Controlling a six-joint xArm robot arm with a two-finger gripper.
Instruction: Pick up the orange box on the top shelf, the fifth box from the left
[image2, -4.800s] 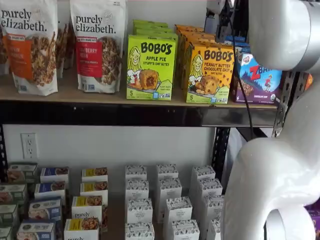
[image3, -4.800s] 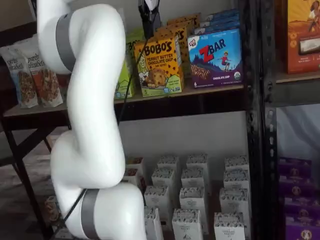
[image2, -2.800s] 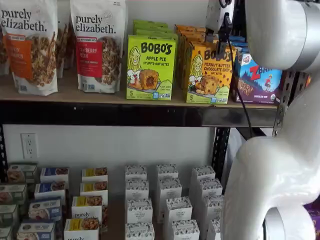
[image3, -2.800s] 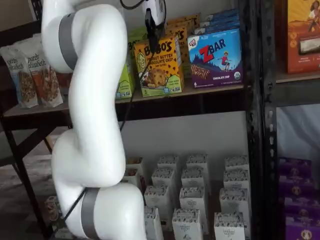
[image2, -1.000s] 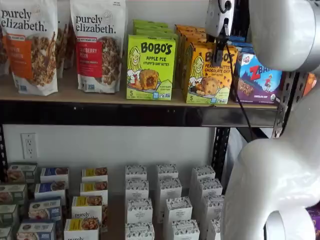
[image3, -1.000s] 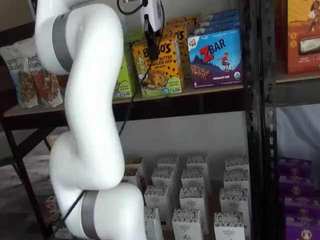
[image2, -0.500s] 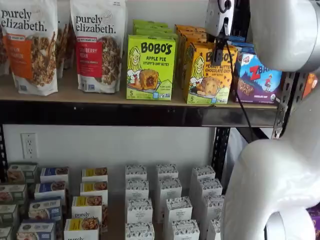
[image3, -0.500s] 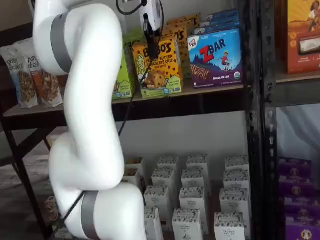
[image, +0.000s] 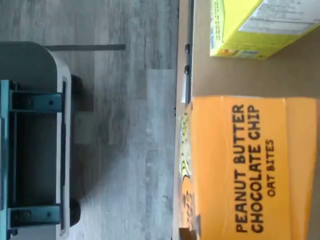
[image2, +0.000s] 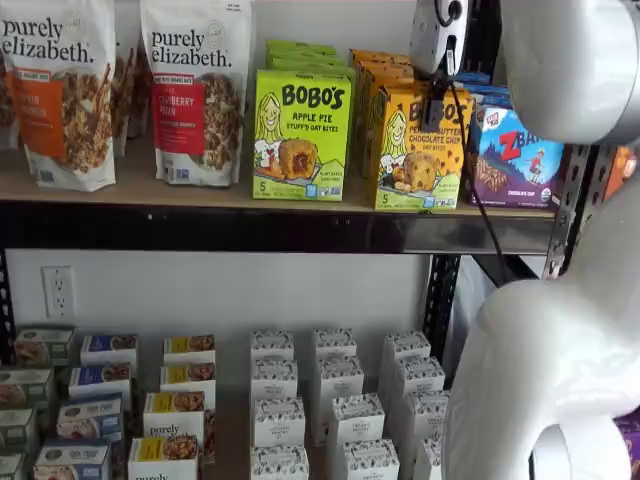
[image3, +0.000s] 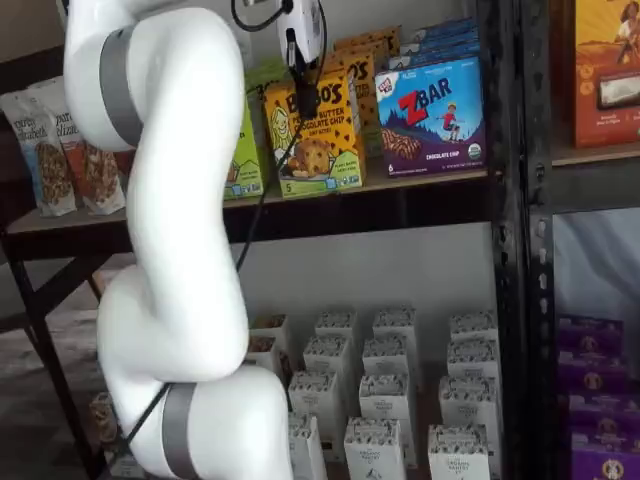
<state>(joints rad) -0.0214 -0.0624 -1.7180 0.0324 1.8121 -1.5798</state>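
Standing upright at the front of the long light-tan top shelf (image2: 200, 192) with its glossy black front rail, the yellow-orange cardboard carton of peanut butter chocolate chip oat bites (image2: 420, 148) has not been lifted. It sits between a lime-green apple pie carton (image2: 301, 135) and a blue-purple bar box (image2: 516, 158), with more orange cartons lined up behind it.

The robot's white-bodied, black-fingered hand (image3: 305, 100) hangs in front of the carton's upper face in both shelf views. Only a dark side-on finger shape shows, so I cannot tell whether its grip is firm yet.

By my reading, the approach is done and the fingers are closing on the carton; lifting it remains.

The carton's printed face points outward toward the aisle, its long axis vertical. The wrist view shows its orange top panel (image: 250, 165) from above.
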